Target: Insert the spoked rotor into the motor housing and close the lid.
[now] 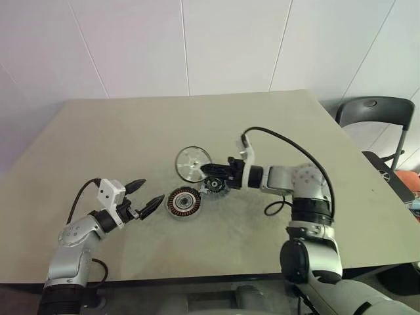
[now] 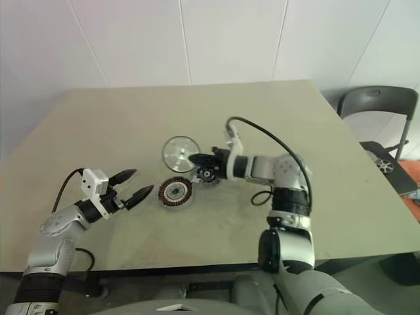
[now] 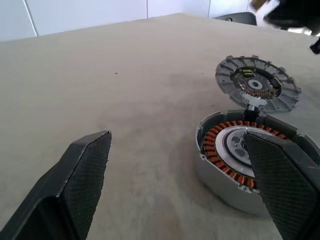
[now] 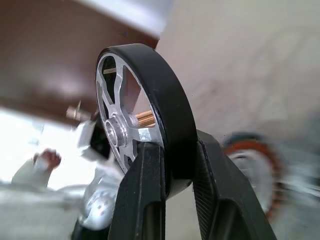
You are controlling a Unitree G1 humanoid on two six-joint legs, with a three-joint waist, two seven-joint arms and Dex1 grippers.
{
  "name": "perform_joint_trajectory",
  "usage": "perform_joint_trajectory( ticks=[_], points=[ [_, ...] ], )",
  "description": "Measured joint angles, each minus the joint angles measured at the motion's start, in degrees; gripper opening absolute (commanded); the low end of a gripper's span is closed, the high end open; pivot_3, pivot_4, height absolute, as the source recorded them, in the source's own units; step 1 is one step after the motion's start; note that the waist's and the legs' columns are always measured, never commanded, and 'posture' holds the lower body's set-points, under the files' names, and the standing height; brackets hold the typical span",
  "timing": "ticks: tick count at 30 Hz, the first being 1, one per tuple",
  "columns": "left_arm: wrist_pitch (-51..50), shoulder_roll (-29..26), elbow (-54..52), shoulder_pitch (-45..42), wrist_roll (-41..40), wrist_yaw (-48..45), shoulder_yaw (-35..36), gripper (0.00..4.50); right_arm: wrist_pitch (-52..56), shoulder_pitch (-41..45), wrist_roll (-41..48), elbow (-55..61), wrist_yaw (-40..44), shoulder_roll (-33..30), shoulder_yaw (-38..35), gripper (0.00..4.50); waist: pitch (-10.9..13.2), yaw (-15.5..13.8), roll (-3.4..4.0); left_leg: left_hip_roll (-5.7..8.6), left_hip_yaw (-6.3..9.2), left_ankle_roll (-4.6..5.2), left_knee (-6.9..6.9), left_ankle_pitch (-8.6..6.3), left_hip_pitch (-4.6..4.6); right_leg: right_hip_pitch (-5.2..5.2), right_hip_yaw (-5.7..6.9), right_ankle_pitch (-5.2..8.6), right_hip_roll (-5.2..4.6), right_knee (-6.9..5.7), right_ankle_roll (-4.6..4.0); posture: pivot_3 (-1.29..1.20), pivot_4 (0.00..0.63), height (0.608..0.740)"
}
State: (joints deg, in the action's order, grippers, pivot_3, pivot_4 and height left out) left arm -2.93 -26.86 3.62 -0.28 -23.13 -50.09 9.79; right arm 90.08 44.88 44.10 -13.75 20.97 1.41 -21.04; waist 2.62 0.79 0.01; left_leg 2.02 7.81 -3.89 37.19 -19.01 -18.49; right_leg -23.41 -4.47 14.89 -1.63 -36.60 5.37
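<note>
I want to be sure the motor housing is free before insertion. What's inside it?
Inside the motor housing: a ring of copper-red windings around a bare silvery centre, no rotor. The left hand's finger covers its near side.

In the right wrist view the motor housing (image 4: 252, 172) is blurred — half hidden behind the right gripper (image 4: 175, 165).

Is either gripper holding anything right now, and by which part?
The right gripper clamps the silver spoked rotor with the black outer rim across its rim edge, one finger on each face. The left gripper is open, holding nothing.
</note>
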Motion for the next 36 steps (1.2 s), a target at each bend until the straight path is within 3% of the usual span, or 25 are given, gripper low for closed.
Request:
perform_joint_trajectory(
  ticks=[6,16,25,30,36],
  points=[
    [0.01,0.0,-0.42,0.53,-0.02,0.38,0.22,4.5,2.08,-1.53,-0.59,-0.52,-0.46,-0.12,7.71,0.39,0.01,0.41,0.01,0.01,-0.02,0.0,0.0,0.0,-0.01,-0.02,-0.01,0.0,-0.02,0.01,0.0,0.0,0.0,0.74],
    [-0.02,0.0,-2.75,3.04,-0.11,1.65,0.73,4.5,0.59,-1.7,-4.5,-3.56,-0.23,-1.53,11.37,0.39,0.01,0.96,0.02,0.0,-0.03,0.0,0.0,0.0,0.0,-0.03,-0.01,0.0,0.0,-0.02,0.0,0.0,0.0,0.74],
    [-0.22,0.0,-4.11,3.95,-0.47,1.8,1.21,4.5,-1.77,-1.72,-5.76,-5.4,-0.2,-1.35,11.35,0.39,0.02,1.82,0.03,0.0,-0.02,0.0,0.0,0.0,0.01,-0.03,-0.01,0.0,-0.01,-0.03,0.0,0.0,0.0,0.74],
    [-0.42,-0.25,-4.41,3.99,-1.17,1.75,1.25,4.5,-1.14,-1.4,-5.53,-7.71,-0.15,-0.63,7.69,0.39,0.02,1.82,0.03,0.0,-0.01,0.0,-0.01,0.0,0.0,-0.03,-0.01,0.0,-0.01,-0.02,0.01,0.0,0.0,0.74],
    [-0.8,-3.0,-4.9,6.0,-2.76,0.28,3.58,4.5,-0.49,-0.58,-5.55,-8.86,0.42,-0.97,6.65,0.39,0.02,1.99,0.04,-0.01,-0.02,0.0,-0.04,0.0,0.0,-0.05,-0.01,0.0,0.0,-0.02,0.01,0.0,0.0,0.74]
  ],
)
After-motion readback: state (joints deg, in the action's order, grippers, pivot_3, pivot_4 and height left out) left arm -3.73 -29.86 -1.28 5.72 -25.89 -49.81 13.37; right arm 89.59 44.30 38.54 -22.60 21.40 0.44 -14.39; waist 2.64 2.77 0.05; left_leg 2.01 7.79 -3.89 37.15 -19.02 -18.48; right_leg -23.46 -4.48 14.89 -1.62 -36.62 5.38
